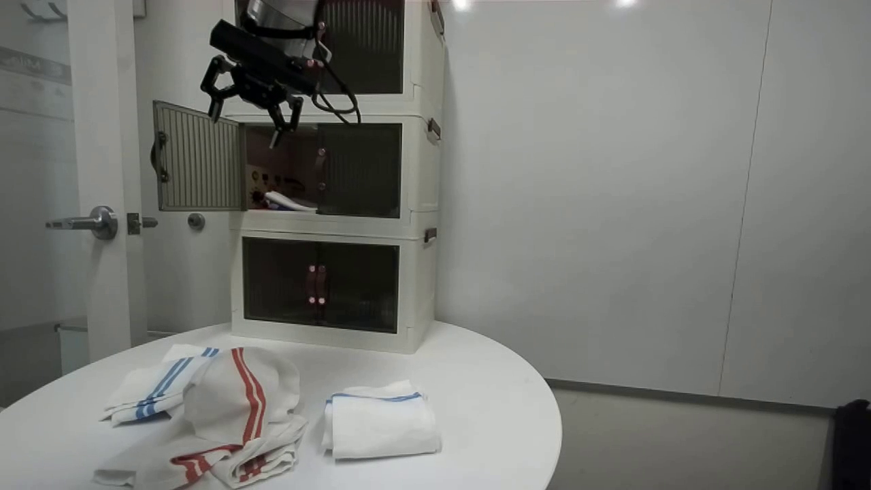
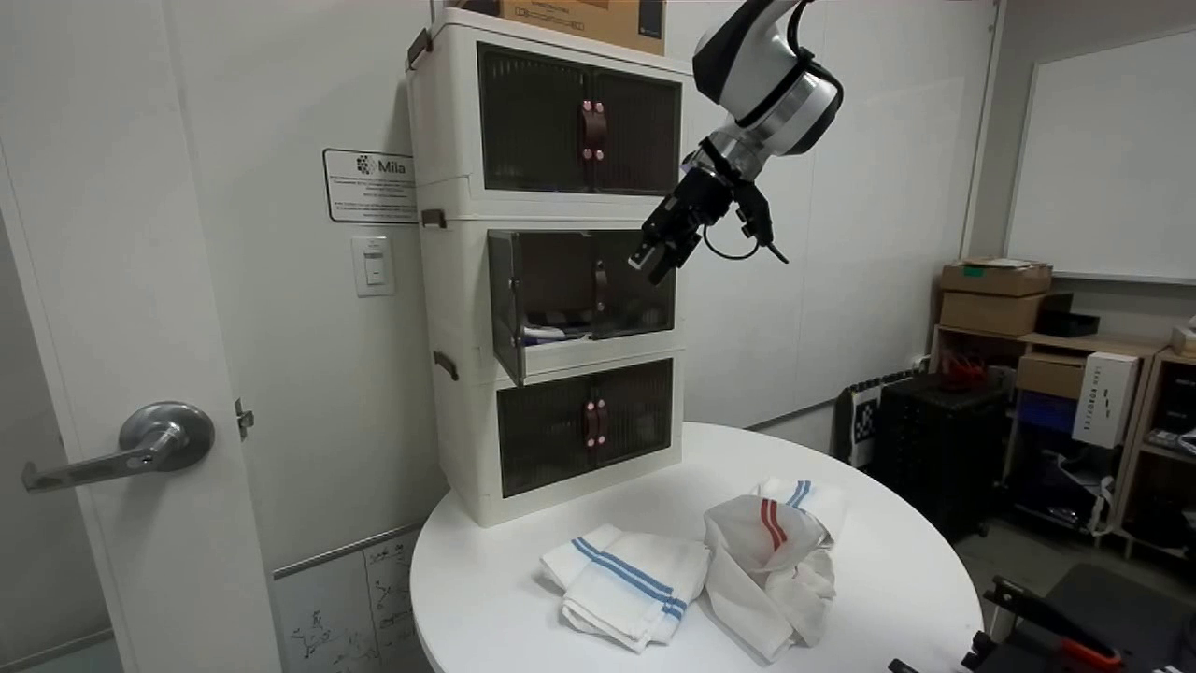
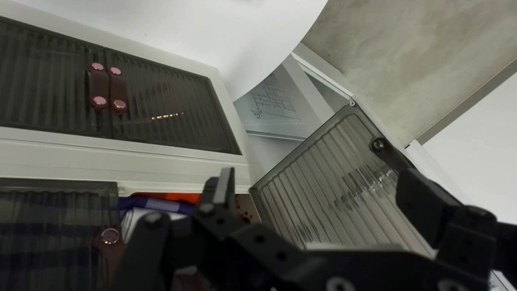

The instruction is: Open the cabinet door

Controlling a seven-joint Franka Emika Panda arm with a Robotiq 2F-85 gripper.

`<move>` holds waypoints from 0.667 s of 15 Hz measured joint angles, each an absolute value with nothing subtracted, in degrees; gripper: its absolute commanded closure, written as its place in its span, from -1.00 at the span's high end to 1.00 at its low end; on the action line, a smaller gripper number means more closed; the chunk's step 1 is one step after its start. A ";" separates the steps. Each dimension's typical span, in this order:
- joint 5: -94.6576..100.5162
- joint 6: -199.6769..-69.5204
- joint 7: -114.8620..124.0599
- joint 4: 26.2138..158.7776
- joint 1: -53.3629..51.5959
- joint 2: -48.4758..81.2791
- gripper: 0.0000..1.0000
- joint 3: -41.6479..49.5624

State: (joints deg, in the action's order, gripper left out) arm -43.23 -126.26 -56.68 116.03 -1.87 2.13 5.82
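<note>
The white cabinet (image 1: 423,177) stands on a round table in both exterior views (image 2: 444,299). It has three stacked compartments with dark see-through doors. The middle compartment's one door (image 1: 201,160) stands swung wide out from the front; its open state also shows in an exterior view (image 2: 507,308) and the wrist view (image 3: 323,178). The other middle door (image 1: 360,170) is closed, as are the bottom doors (image 1: 320,286). My gripper (image 1: 245,131) is open with nothing between its fingers, in front of the middle compartment's upper part. In the wrist view my spread fingers (image 3: 319,186) frame the open door.
Folded white cloths with blue stripes (image 1: 382,425) and a crumpled red-striped cloth (image 1: 238,401) lie on the round white table (image 1: 490,381). White and purple items (image 3: 157,206) lie inside the middle compartment. A room door with a lever handle (image 2: 159,439) stands beside the cabinet.
</note>
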 measured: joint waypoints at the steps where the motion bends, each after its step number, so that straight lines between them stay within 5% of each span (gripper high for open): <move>1: -44.46 -126.93 -57.59 115.82 -1.32 2.40 1.00 5.57; 10: -55.82 -126.80 -66.66 112.39 1.59 5.00 1.00 4.88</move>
State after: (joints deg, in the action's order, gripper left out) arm -55.82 -126.80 -66.66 112.39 1.59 5.00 4.88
